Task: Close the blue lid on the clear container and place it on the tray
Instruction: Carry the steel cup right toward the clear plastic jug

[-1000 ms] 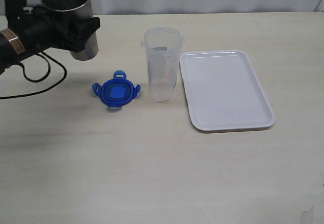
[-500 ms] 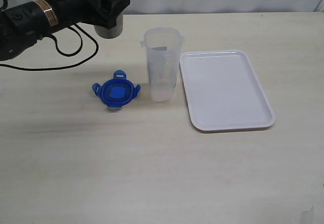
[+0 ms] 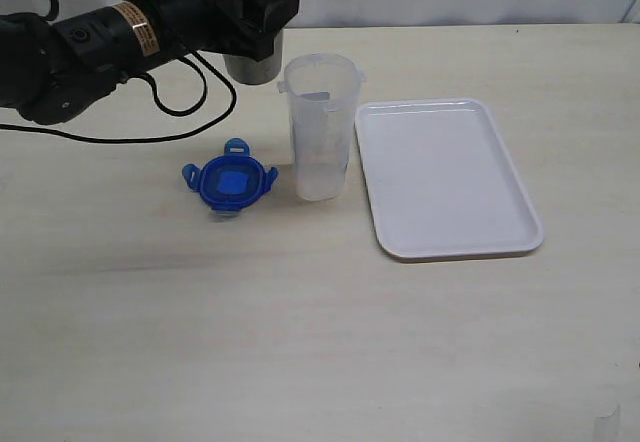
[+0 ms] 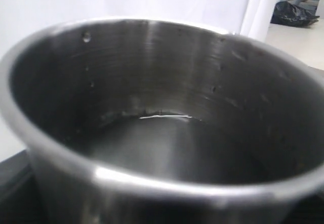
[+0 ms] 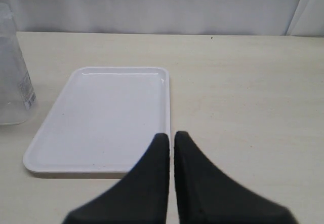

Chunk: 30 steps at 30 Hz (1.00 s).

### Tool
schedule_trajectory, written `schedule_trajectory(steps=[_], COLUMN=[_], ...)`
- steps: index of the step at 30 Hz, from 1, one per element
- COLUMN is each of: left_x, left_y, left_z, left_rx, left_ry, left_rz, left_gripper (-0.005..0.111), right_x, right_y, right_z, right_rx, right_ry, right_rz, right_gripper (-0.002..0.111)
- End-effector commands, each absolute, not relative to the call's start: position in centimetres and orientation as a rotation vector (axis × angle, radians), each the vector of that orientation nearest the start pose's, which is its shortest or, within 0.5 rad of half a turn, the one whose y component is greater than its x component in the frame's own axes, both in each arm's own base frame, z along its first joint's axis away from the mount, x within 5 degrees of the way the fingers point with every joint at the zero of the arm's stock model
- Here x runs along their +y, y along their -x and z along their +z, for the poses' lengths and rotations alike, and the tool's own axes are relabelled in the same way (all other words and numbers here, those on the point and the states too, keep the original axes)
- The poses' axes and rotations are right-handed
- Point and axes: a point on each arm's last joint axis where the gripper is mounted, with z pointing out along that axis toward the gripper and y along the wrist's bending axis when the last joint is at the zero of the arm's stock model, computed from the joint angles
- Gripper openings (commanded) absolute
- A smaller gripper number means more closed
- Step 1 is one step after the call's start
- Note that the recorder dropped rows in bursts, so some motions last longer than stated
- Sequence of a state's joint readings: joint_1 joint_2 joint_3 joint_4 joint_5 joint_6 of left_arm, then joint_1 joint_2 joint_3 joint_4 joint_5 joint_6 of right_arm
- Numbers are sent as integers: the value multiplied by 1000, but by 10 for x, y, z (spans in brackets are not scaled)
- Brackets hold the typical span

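Note:
The blue lid [image 3: 229,183] lies flat on the table, left of the clear container [image 3: 320,127], which stands upright and uncovered. The white tray [image 3: 445,177] lies bare just right of the container. My left gripper [image 3: 255,17] is shut on a grey steel cup [image 3: 252,37], held upright in the air just behind and left of the container's rim. The cup's inside [image 4: 162,133] fills the left wrist view and hides the fingers. My right gripper [image 5: 171,137] is shut and holds nothing, hovering short of the tray's [image 5: 101,117] near edge, with the container [image 5: 12,82] at the side.
A black cable [image 3: 150,112] trails from the left arm across the table's far left. The table's front half is bare wood. A white curtain backs the far edge.
The left arm has carried the steel cup to the right and farther back, from the far left of the table to just beside the container's rim. Lid, container and tray have not moved.

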<state>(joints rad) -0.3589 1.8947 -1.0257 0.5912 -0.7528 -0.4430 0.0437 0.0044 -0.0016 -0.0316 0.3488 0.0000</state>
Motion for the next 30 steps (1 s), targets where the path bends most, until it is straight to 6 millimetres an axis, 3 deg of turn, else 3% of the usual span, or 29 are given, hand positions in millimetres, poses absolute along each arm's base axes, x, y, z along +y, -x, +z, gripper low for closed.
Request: schedule_trajectory(steps=[1,12,30], left_x=[-179,-180,-180], left_y=[-365,-365,-364], left_z=[223,222,222], left_rx=[1535,1504,1351], left_ry=[-573,-640,-884], left_rz=[-620,-556,-287], left_gripper=[0,0,0], right_x=[1,1,1], right_y=[-53,-53,-53], right_z=[182,182,182], right_rx=[1828,1828,1828], right_ry=[59,59,59], right_rz=[-7,-7,-7], right_gripper=[4,4,4])
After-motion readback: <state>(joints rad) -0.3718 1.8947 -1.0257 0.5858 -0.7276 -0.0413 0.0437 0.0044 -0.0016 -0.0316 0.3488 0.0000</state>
